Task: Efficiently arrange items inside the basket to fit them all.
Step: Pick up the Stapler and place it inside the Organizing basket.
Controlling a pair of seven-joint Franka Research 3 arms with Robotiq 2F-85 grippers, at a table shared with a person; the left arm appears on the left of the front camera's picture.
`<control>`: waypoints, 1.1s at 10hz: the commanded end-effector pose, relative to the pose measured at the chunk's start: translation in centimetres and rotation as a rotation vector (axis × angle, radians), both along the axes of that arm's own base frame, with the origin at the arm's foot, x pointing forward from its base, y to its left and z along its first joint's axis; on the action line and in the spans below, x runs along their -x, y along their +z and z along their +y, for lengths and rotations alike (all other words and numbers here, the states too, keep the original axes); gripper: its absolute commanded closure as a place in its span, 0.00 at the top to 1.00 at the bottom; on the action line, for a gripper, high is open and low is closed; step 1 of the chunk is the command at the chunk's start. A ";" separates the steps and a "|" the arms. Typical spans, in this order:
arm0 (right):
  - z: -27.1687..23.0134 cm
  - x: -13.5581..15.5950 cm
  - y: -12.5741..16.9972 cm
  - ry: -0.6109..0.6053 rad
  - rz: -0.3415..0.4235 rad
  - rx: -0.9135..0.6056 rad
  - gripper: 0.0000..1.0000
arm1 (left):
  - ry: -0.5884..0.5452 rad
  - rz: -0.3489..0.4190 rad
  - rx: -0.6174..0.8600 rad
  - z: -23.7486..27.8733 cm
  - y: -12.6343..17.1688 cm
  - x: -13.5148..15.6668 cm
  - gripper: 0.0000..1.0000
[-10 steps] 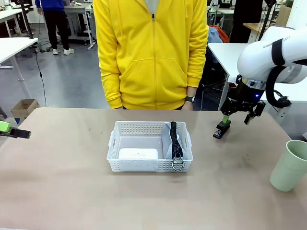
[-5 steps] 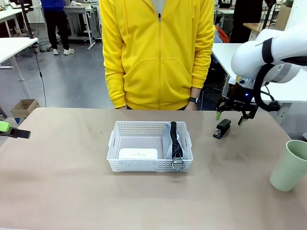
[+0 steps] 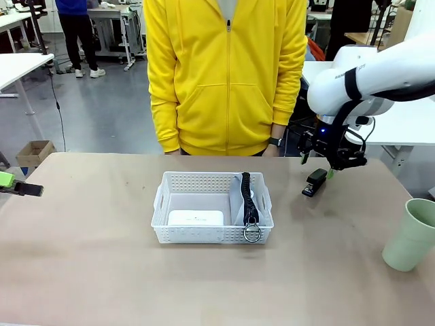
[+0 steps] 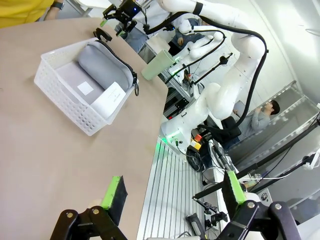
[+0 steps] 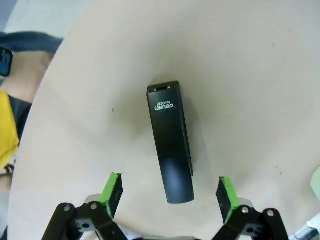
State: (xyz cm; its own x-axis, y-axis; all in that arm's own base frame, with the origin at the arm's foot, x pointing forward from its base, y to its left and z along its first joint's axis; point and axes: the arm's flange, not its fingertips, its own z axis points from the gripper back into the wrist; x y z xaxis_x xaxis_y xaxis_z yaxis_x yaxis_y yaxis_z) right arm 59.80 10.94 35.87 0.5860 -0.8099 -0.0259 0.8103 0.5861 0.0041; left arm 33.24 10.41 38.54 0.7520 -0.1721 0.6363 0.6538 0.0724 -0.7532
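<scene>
The white basket (image 3: 204, 234) sits mid-table. Inside it a flat white box (image 3: 196, 218) lies at the front, and the grey pouch (image 3: 237, 204) stands on edge along the right wall, strap and ring on top. A black stapler (image 3: 315, 183) lies on the table to the basket's right. My right gripper (image 3: 317, 165) hovers open just above it; in the right wrist view the stapler (image 5: 170, 140) lies between and beyond the open gripper (image 5: 170, 177). The pale green cup (image 3: 411, 234) stands at the right edge. My left gripper (image 4: 174, 176) is open and empty over the table's left edge.
A person in a yellow jacket (image 3: 224, 75) stands at the far side, hands at their sides. In the left wrist view the basket (image 4: 65, 100), the cup (image 4: 157, 65) and the stapler (image 4: 102, 35) are far off. Bare tabletop (image 3: 102, 272) lies in front of and left of the basket.
My right gripper has come down a little towards the stapler and swung a little left, turning as it went. The stapler has stayed on the table. The left arm has not moved.
</scene>
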 end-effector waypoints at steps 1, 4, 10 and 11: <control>0.2 -0.4 0.8 -0.023 -0.043 0.060 1.00 | -0.014 -0.007 0.005 0.2 0.3 0.3 1.00; 0.2 -0.1 0.1 -0.012 -0.011 0.021 1.00 | -0.014 -0.007 0.005 0.2 0.3 0.3 1.00; 0.0 -1.1 -3.2 0.063 0.011 0.051 1.00 | -0.014 -0.007 0.005 0.2 0.3 0.3 1.00; -0.1 -1.3 -4.1 0.068 0.016 0.055 1.00 | -0.014 -0.007 0.005 0.2 0.3 0.3 1.00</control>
State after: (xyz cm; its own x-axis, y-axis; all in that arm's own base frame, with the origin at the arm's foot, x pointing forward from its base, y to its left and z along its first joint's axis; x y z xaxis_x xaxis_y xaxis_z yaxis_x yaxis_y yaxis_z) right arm 60.29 11.06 32.12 0.6159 -0.7877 -0.0154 0.7864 0.6159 -0.0479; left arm 33.24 10.41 38.54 0.7520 -0.1721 0.6363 0.6538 0.0724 -0.7532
